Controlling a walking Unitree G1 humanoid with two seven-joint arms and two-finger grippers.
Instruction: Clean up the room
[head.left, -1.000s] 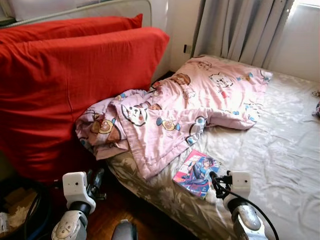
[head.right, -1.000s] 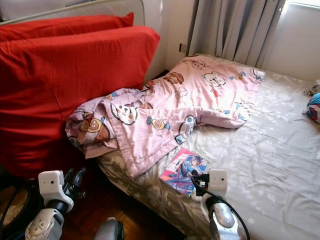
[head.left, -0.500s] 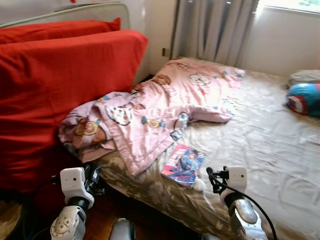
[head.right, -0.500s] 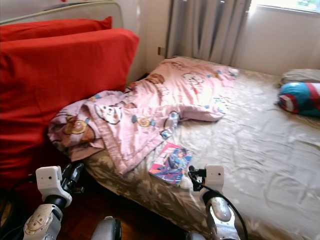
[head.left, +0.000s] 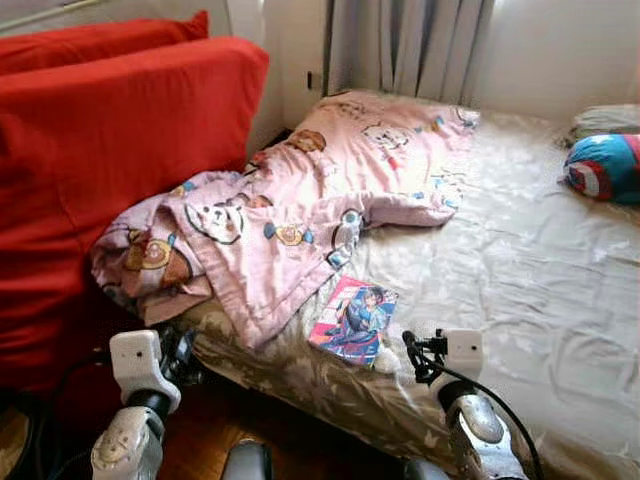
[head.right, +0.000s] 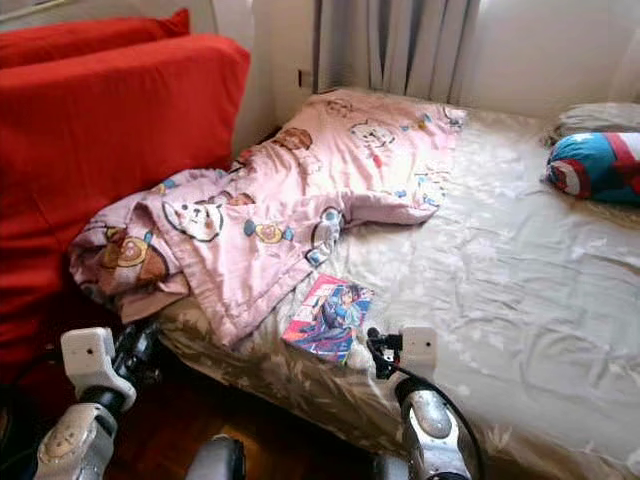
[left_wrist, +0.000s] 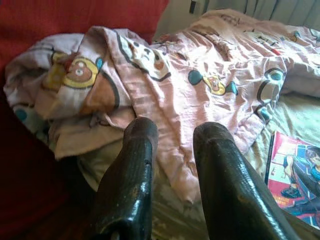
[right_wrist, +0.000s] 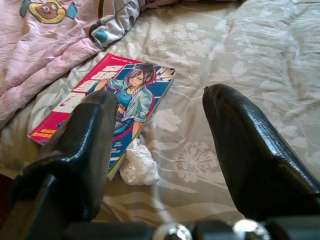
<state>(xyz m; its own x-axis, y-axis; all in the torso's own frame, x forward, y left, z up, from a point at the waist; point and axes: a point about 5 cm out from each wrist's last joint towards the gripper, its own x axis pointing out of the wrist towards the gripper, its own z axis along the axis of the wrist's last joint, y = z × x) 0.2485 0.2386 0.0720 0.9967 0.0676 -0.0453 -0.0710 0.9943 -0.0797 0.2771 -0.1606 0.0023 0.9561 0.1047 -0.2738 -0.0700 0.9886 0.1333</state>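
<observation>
Bed (head.left: 520, 260) with beige floral sheet spans frame centre to 3 o'clock. Red cushions (head.left: 110, 150) stacked at 9 o'clock, against bed side. Pink cartoon blanket (head.left: 300, 215) crumpled, from 12 o'clock down to bed's near edge. Comic book (head.left: 353, 319) flat on sheet just below blanket hem. Crumpled white tissue (right_wrist: 138, 164) touching book's near corner. Right tool (right_wrist: 160, 145) above sheet near book, fingers apart, empty. Left tool (left_wrist: 172, 150) low at 7 o'clock facing blanket, fingers slightly apart, empty.

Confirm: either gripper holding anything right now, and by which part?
Nothing held. The right gripper is open above the bed near the magazine; the left gripper is open, empty.
</observation>
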